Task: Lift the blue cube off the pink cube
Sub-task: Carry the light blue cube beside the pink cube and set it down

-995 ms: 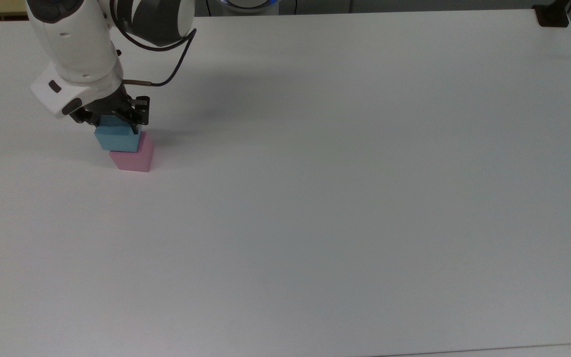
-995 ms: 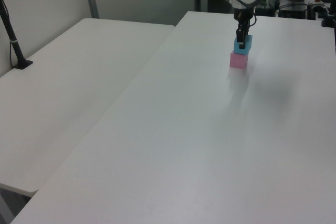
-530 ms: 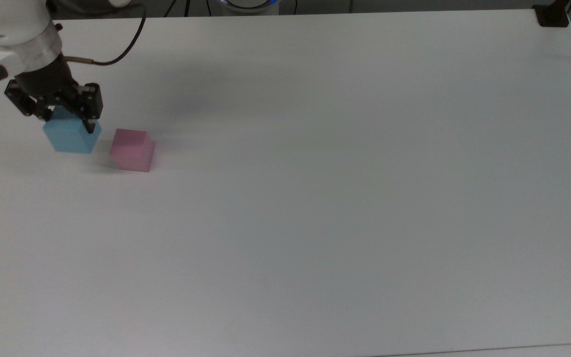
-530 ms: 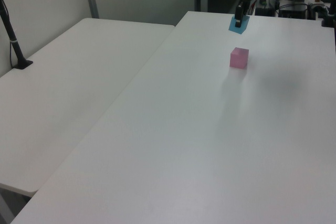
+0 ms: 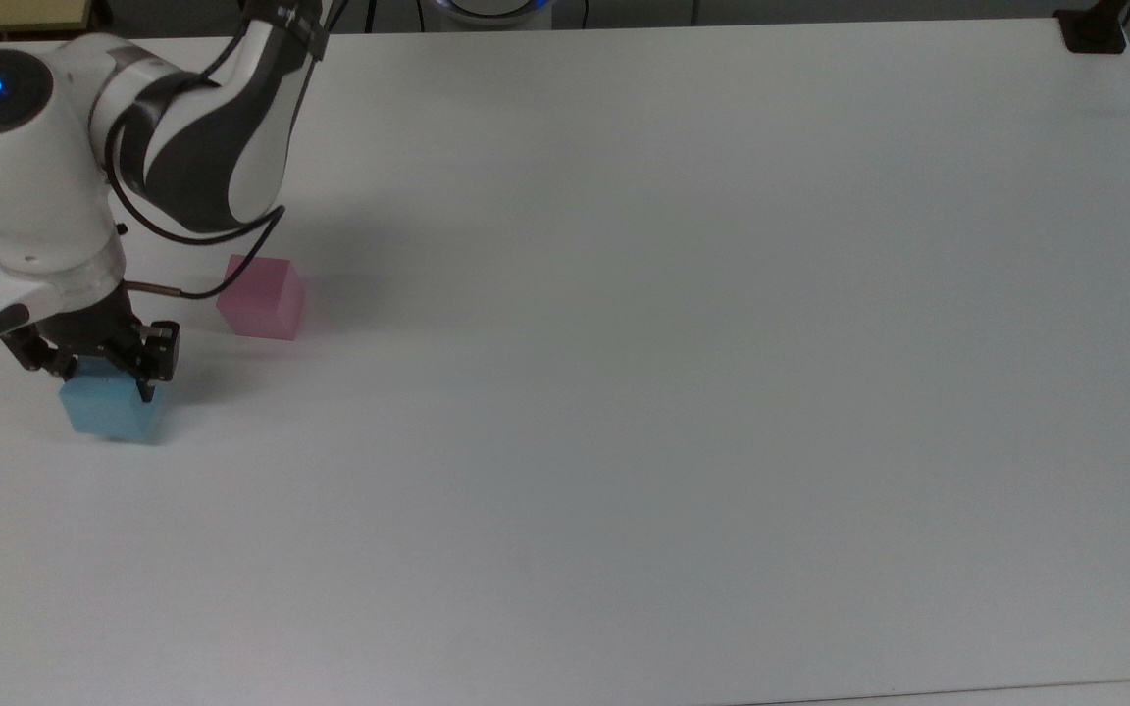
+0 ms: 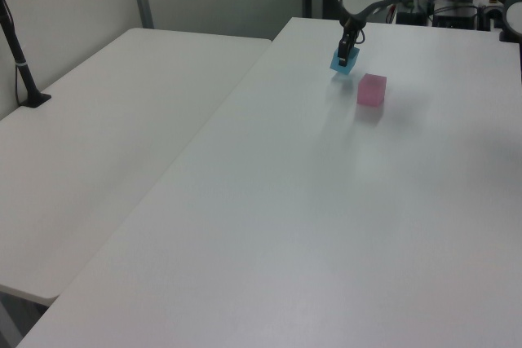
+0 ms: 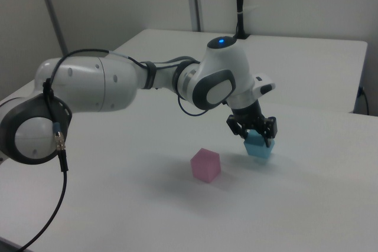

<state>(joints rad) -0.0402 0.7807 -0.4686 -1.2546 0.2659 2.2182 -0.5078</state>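
The blue cube [image 5: 109, 409] hangs just above the white table's surface near the top view's left edge, with my gripper [image 5: 94, 373] shut on its upper part. The pink cube [image 5: 262, 296] stands alone on the table, up and to the right of it in the top view, with nothing on top. In the left view the blue cube [image 6: 343, 62] lies just left of the pink cube [image 6: 371, 89], my gripper [image 6: 348, 48] above it. In the right view the blue cube [image 7: 258, 144] sits right of the pink cube [image 7: 205, 164], held by my gripper [image 7: 253, 131].
The white table [image 5: 683, 373] stretches wide to the top view's right. My arm's elbow [image 5: 202, 147] hangs over the table behind the pink cube. A second white table [image 6: 106, 136] adjoins on the left view's left, with a black post [image 6: 20, 63] on it.
My gripper carried the blue cube off the pink cube to the top view's left, then toward the top view's bottom, and lowered it to just above the table beside the pink cube.
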